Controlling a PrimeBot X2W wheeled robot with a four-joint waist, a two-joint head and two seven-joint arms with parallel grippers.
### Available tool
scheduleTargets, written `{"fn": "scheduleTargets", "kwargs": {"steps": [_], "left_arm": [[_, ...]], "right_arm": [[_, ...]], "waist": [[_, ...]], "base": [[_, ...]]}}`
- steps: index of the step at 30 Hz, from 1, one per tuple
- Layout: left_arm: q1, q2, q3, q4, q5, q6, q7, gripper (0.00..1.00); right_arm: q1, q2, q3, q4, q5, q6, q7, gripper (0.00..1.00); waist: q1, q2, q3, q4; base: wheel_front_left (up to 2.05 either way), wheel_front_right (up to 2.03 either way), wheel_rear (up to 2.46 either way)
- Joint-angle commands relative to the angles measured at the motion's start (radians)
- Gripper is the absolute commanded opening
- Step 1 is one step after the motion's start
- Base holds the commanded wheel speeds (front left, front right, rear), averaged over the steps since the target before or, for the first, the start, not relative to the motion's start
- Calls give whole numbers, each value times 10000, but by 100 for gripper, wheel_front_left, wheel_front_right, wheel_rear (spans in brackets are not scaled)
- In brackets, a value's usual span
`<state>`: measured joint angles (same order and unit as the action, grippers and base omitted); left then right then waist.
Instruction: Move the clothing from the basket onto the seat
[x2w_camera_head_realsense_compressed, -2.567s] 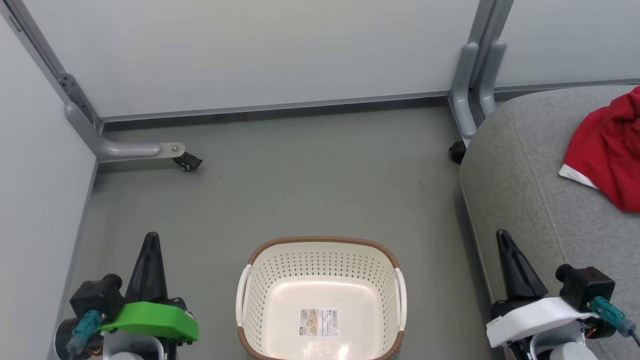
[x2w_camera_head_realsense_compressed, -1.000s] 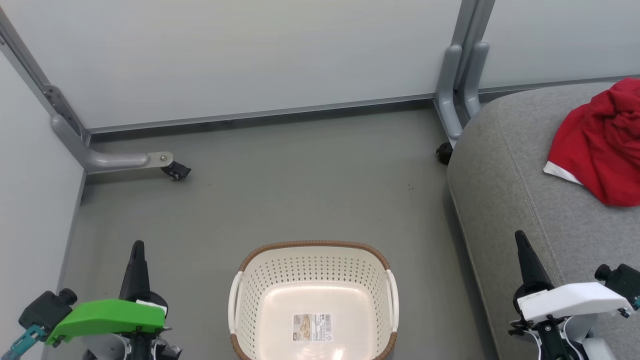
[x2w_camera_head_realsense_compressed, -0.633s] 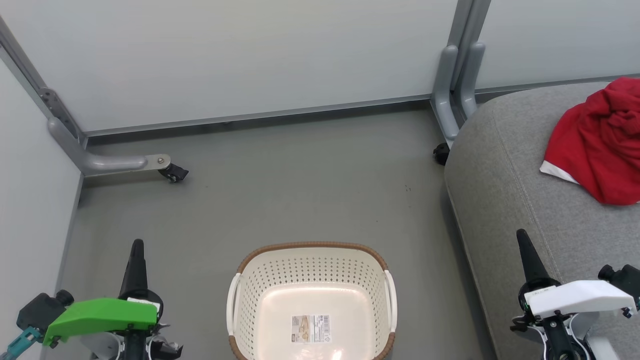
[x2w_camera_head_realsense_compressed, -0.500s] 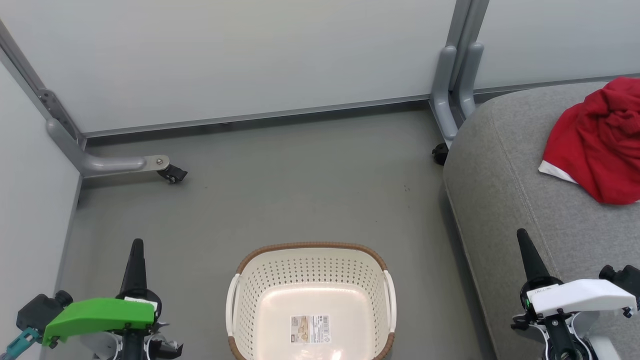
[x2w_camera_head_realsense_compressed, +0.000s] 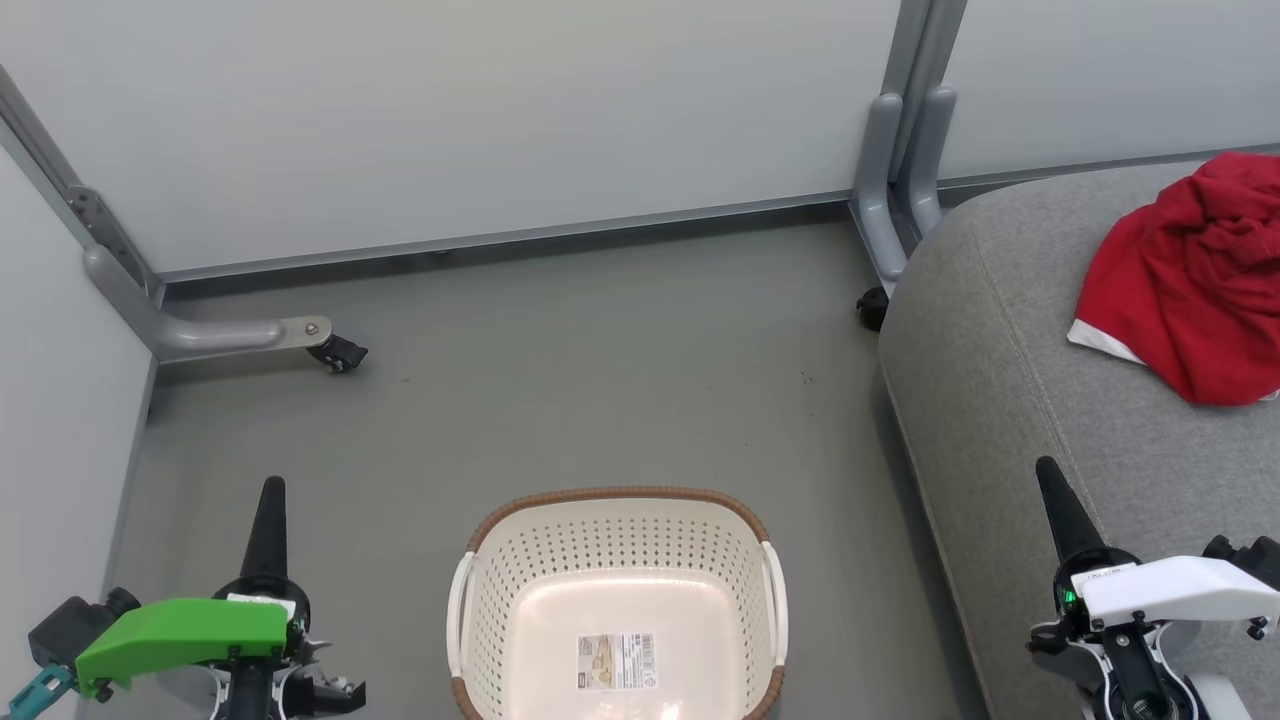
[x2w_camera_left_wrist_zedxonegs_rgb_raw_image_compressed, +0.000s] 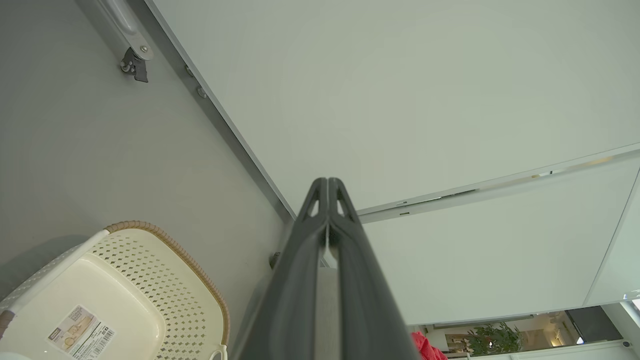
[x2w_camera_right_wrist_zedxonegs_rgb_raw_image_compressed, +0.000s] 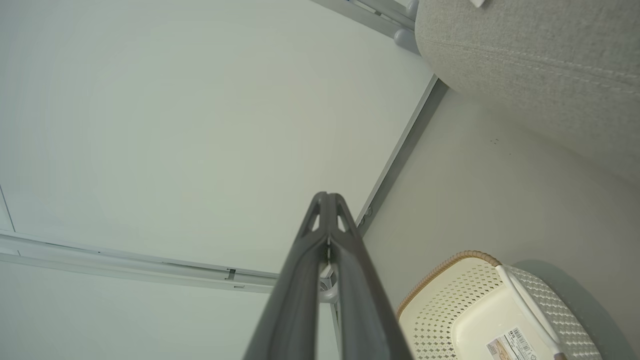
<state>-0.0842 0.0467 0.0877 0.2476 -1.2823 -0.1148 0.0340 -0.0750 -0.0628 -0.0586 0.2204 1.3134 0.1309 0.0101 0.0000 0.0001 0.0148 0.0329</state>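
The cream perforated basket (x2w_camera_head_realsense_compressed: 505, 560) with its brown rim stands on the floor at the bottom centre, holding nothing but the paper label (x2w_camera_head_realsense_compressed: 616, 661) on its bottom. Red clothing (x2w_camera_head_realsense_compressed: 1190, 280) with white trim lies bunched on the grey seat (x2w_camera_head_realsense_compressed: 1010, 330) at the right. My left gripper (x2w_camera_head_realsense_compressed: 271, 486) is shut and holds nothing, left of the basket. My right gripper (x2w_camera_head_realsense_compressed: 1045, 465) is shut and holds nothing, over the seat's front edge. The basket (x2w_camera_left_wrist_zedxonegs_rgb_raw_image_compressed: 150, 280) and the shut left gripper (x2w_camera_left_wrist_zedxonegs_rgb_raw_image_compressed: 327, 181) show in the left wrist view, the basket (x2w_camera_right_wrist_zedxonegs_rgb_raw_image_compressed: 450, 290) and shut right gripper (x2w_camera_right_wrist_zedxonegs_rgb_raw_image_compressed: 327, 196) in the right wrist view.
Pale partition panels close off the back and left. Their grey feet with black casters stand at the left (x2w_camera_head_realsense_compressed: 335, 352) and beside the seat's far corner (x2w_camera_head_realsense_compressed: 872, 305). Grey floor (x2w_camera_head_realsense_compressed: 600, 380) stretches between the basket and the back panel.
The head camera has shifted, so the whole picture slid left and the basket sits lower. Both grippers have kept to about the same spots, staying shut. The clothing lies unchanged on the seat.
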Motion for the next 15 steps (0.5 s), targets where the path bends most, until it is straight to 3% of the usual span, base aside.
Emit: {"fn": "scheduleTargets", "kwargs": {"steps": [1,15], "left_arm": [[-265,54,46,-80,-262,-66,60,0],[-271,56,142,-64,-1437,-116,353,0]], "right_arm": [[-200,-69,-53,-13,246,-1,78,0],[-259,-62,-172,82,1364,-2,391,0]], "waist": [[0,-1,-4,-11],[0,-1,-43,-119]], "base": [[0,0,0],[0,0,0]]}}
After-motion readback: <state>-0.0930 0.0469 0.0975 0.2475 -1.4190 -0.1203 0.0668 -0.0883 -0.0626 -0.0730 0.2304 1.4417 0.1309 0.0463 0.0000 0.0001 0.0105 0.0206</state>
